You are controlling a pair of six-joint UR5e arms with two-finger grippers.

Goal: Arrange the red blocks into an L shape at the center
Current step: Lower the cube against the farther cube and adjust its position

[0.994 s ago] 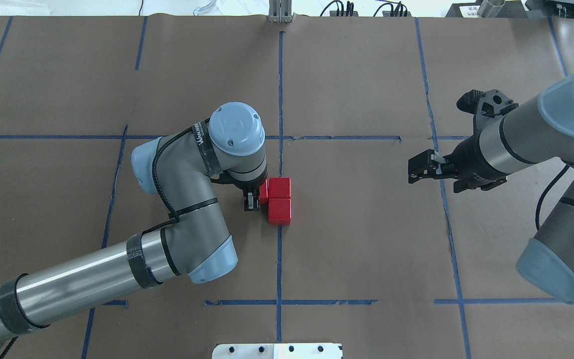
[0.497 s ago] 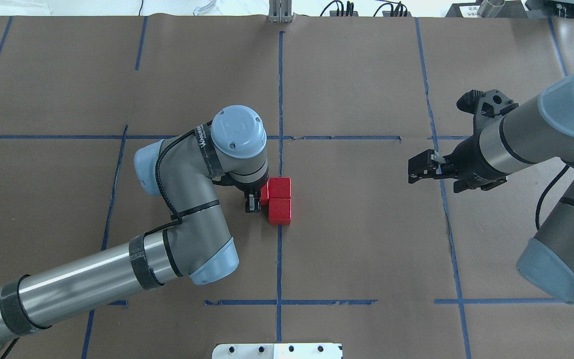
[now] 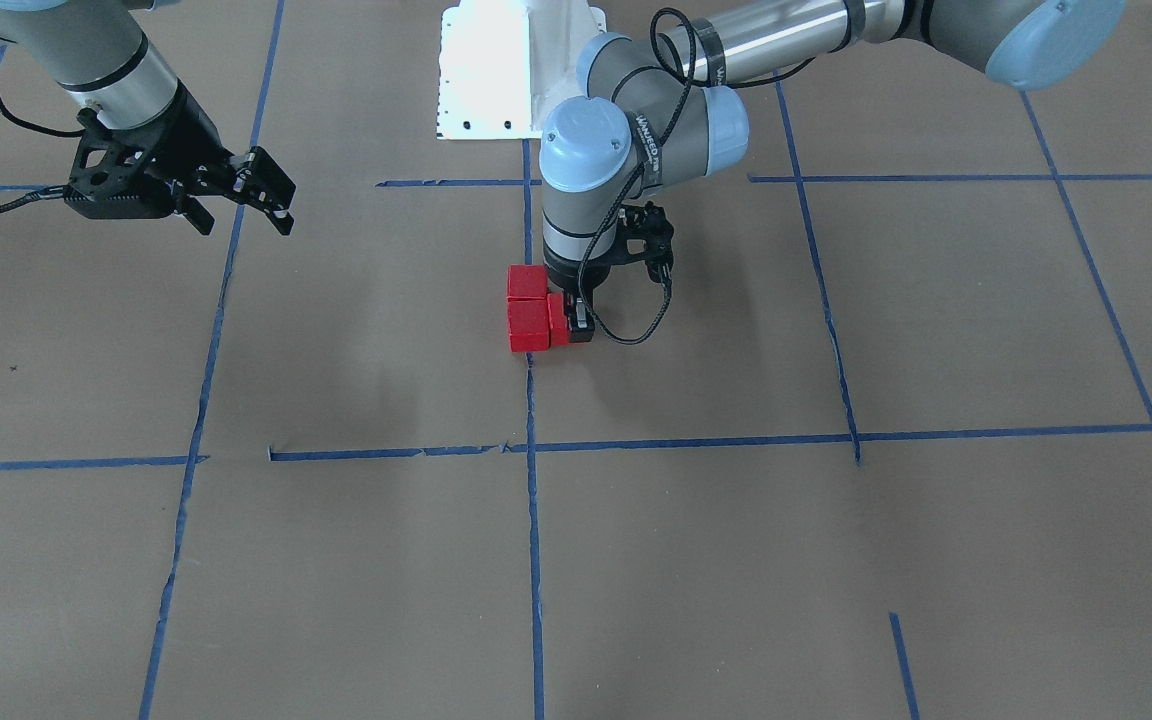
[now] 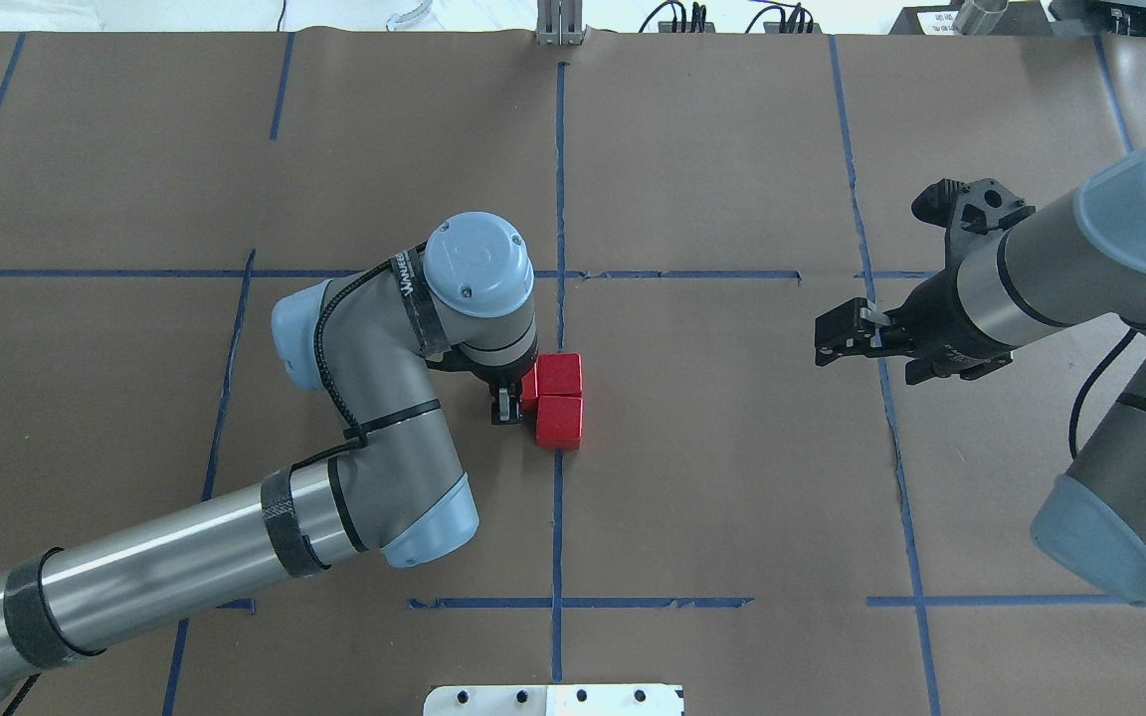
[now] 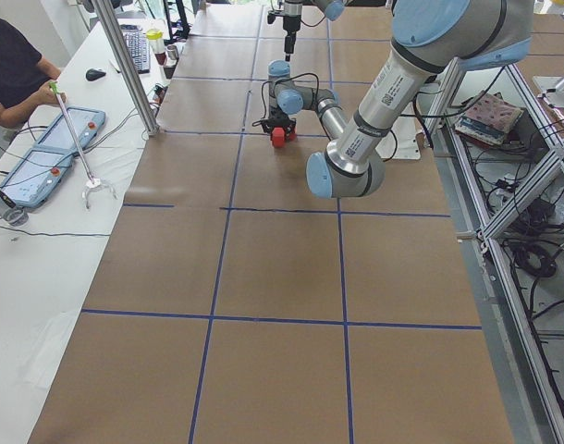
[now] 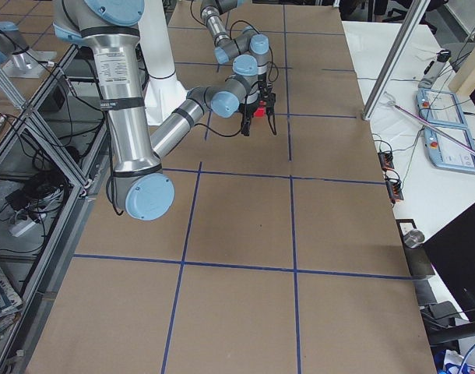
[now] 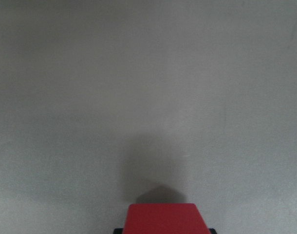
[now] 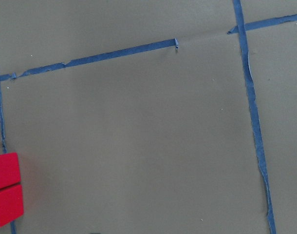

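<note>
Left gripper (image 3: 564, 328), below a strap (image 4: 412, 298) lettered illegibly in white, is closed on one red block (image 7: 163, 218), touching the two red blocks (image 4: 559, 400) just beside it.

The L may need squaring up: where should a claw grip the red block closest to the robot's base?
Take the near red block from straight above, pads on its left and right faces. Its far face abuts the far red block, so that pair is blocked. The left claw, shut on the third red block, crowds the left side.
</note>
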